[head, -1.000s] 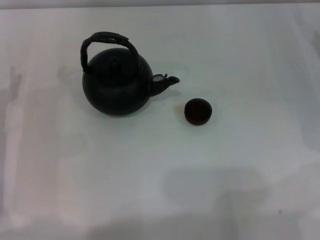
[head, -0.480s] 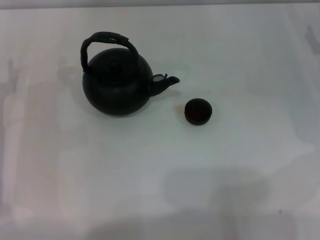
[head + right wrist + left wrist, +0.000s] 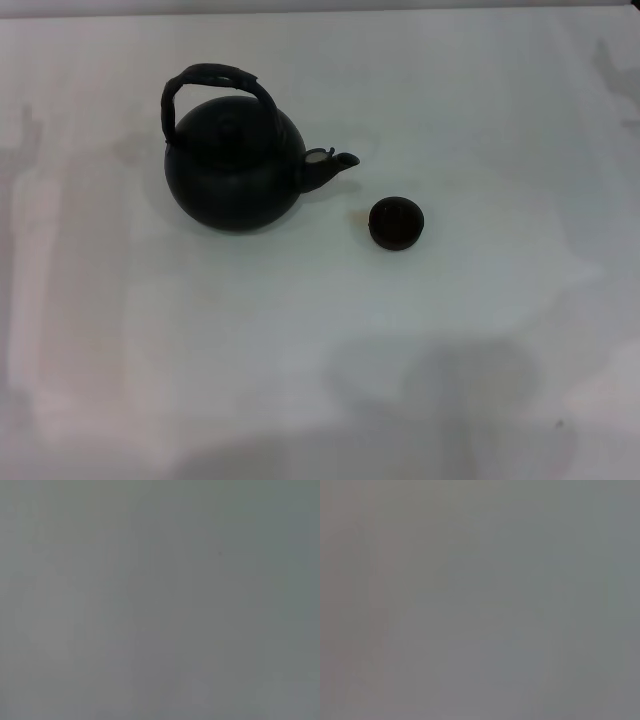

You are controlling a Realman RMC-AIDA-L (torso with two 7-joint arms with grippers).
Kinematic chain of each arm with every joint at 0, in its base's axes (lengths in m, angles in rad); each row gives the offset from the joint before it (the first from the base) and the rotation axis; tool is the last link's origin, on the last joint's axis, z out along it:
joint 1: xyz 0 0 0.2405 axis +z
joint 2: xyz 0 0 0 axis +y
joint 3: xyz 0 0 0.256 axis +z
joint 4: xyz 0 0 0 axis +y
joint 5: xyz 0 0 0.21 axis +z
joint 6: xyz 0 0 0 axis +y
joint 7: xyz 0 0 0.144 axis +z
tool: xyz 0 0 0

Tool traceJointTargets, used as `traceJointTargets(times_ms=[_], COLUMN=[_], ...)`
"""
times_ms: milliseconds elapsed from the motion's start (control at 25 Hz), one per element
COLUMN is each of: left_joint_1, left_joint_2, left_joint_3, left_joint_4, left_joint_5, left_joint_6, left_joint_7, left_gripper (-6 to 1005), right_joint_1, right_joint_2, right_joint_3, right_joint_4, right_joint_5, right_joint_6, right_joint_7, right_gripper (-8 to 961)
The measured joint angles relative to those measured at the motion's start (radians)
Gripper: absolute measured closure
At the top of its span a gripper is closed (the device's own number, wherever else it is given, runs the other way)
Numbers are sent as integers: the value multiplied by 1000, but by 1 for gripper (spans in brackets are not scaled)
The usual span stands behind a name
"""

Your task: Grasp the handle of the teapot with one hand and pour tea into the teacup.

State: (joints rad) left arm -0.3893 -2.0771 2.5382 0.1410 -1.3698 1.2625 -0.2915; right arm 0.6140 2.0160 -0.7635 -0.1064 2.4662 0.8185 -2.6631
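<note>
The black round teapot (image 3: 233, 172) stands upright on the white table, left of centre in the head view. Its arched handle (image 3: 212, 78) rises over the knobbed lid, and its short spout (image 3: 328, 165) with a dark tip points right. The small dark teacup (image 3: 396, 222) sits just right of the spout, a little nearer to me and apart from the pot. Neither gripper appears in the head view. Both wrist views hold only a plain grey surface.
The white table (image 3: 320, 340) spreads wide around the two objects. Soft grey shadows lie along its near edge and at both sides.
The teapot and teacup have stayed put. The shadows at the table's right side and near edge have shifted slightly.
</note>
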Motion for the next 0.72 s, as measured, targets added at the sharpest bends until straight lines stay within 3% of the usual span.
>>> traceJointTargets(times_ms=[720], left_joint_1=[-26], left_joint_2=[0], left_joint_3=[-24], left_joint_4=[-20], left_joint_5=[1], left_joint_6=[-24], left_joint_7=[-2], left_gripper=[166], right_joint_1=[11], right_joint_2=[4], right_joint_3=[24], right_joint_4=[-11], right_joint_5=[8], right_joint_6=[-2], right_joint_7=[-30], right_gripper=[111])
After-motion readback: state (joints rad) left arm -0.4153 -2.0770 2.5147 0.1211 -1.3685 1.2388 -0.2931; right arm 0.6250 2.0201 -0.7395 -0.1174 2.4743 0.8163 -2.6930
